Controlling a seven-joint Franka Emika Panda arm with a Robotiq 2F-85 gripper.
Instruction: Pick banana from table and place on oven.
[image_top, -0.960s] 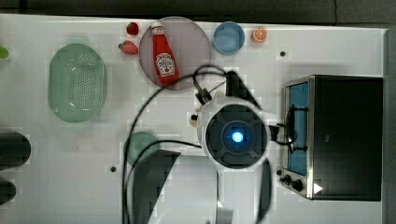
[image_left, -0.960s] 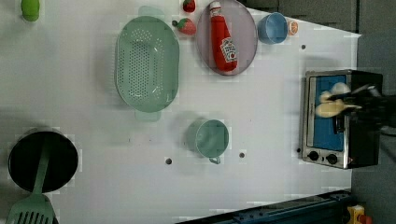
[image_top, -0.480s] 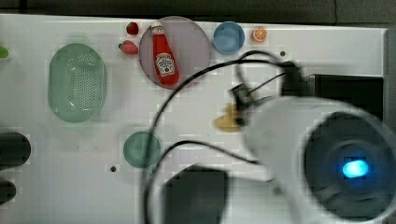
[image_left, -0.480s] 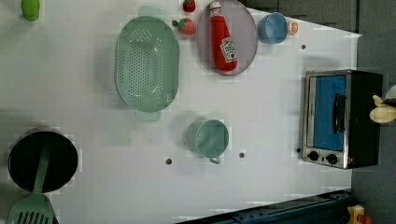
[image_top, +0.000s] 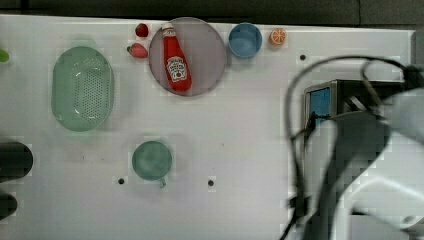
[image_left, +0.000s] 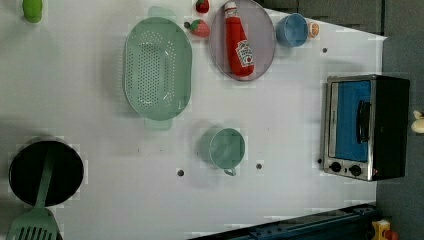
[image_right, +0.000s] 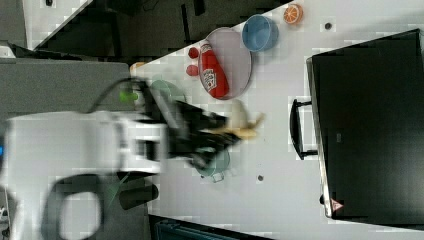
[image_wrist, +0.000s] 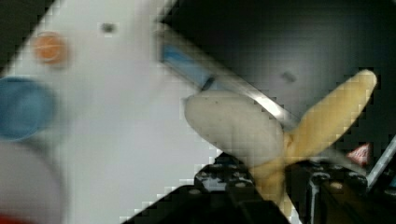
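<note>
The banana (image_wrist: 243, 128), a pale yellow peeled piece with peel flaps, sits between my gripper's (image_wrist: 275, 191) dark fingers, which are shut on its lower end. Behind it in the wrist view are the oven's (image_wrist: 261, 42) black top and steel front edge. In the right view the gripper (image_right: 225, 134) holds the banana (image_right: 241, 122) up, seen against the white table (image_right: 280, 165) between the plate and the oven (image_right: 370, 125) handle. In the left view a tip of the banana (image_left: 418, 122) shows past the oven (image_left: 367, 127). My arm covers much of the oven (image_top: 320, 100) in the top view.
On the table (image_top: 240, 125) stand a green cup (image_top: 151, 160), a green colander (image_top: 82, 89), a ketchup bottle (image_top: 176, 65) on a grey plate, a blue bowl (image_top: 245, 40), an orange slice (image_top: 278, 36) and strawberries (image_top: 138, 50). A black pan (image_left: 45, 172) with a spatula is in the left view.
The arm has swung to the top view's right, over the oven. In the left view the banana went from in front of the oven door to past the oven's right side.
</note>
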